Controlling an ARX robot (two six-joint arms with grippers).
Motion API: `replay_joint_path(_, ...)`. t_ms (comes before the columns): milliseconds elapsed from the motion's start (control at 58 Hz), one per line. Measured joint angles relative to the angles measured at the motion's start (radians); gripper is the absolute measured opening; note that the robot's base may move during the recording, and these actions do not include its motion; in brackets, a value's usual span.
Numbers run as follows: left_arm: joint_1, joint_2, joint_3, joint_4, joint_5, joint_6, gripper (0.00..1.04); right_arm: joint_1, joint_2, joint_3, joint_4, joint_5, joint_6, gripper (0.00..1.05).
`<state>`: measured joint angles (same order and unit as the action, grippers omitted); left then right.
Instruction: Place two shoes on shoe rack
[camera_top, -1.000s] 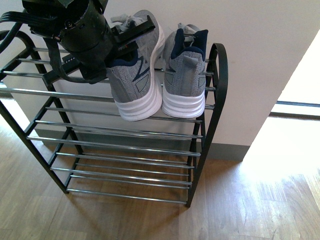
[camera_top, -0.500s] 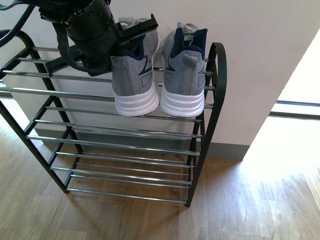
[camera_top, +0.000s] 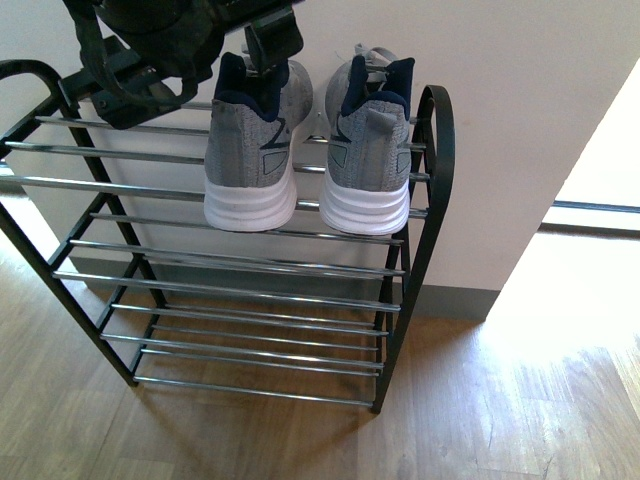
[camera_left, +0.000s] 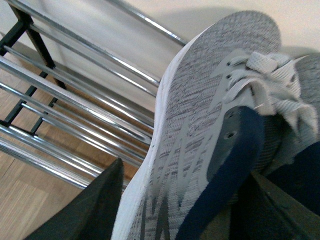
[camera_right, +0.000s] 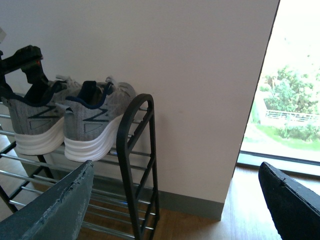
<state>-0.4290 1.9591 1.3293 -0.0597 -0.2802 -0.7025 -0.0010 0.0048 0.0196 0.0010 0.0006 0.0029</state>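
Observation:
Two grey knit shoes with white soles stand side by side, heels toward me, on the top shelf of the shoe rack (camera_top: 435, 150). The left shoe (camera_top: 250, 150) has my left gripper (camera_top: 250, 45) just above its navy collar. That gripper is open, and in the left wrist view its dark fingers (camera_left: 95, 205) flank just one side wall of the shoe (camera_left: 200, 125), one outside it and the other over the shoe's opening. The right shoe (camera_top: 368, 150) rests next to the rack's arched end. My right gripper (camera_right: 172, 210) hangs open and holds nothing, off to the right of the rack (camera_right: 137, 150), looking at both shoes (camera_right: 95, 122).
The rack stands against a white wall (camera_top: 520, 120) with a grey baseboard (camera_top: 455, 300), on a wooden floor (camera_top: 500, 410). Lower chrome shelves (camera_top: 240, 290) run beneath the shoes. To the right, a bright floor-level window (camera_right: 295, 90) lights the floor.
The left shoe went from tilted in the left gripper to flat on the top shelf, a little further left. The left gripper has lifted up and back from it.

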Motion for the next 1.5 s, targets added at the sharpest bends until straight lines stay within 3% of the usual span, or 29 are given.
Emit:
replay_joint_path(86,0.000,-0.027,-0.025,0.025,0.003,0.005,0.97,0.000,0.000,0.000,0.000,0.000,0.000,0.96)
replay_joint_path(345,0.000,-0.148,-0.174,0.134,-0.029,0.030,0.95,0.000,0.000,0.000,0.000,0.000,0.000,0.96)
replay_joint_path(638,0.003,-0.662,-0.618,0.388,-0.166,0.205,0.95,0.000,0.000,0.000,0.000,0.000,0.000,0.96)
replay_joint_path(844,0.129,-0.921,-0.901,0.500,-0.182,0.274,0.95,0.000,0.000,0.000,0.000,0.000,0.000,0.96)
replay_joint_path(1034,0.166,-0.948,-0.955,0.537,-0.182,0.283,0.95,0.000,0.000,0.000,0.000,0.000,0.000,0.96)
replay_joint_path(1189,0.230,-0.989,-1.058,0.749,0.081,0.540,0.71,0.000,0.000,0.000,0.000,0.000,0.000,0.96)
replay_joint_path(1448,0.293,-1.110,-1.163,0.735,0.151,0.671,0.31,0.000,0.000,0.000,0.000,0.000,0.000,0.96)
replay_joint_path(1499,0.307,-1.151,-1.186,0.719,0.167,0.681,0.19,0.000,0.000,0.000,0.000,0.000,0.000,0.96)
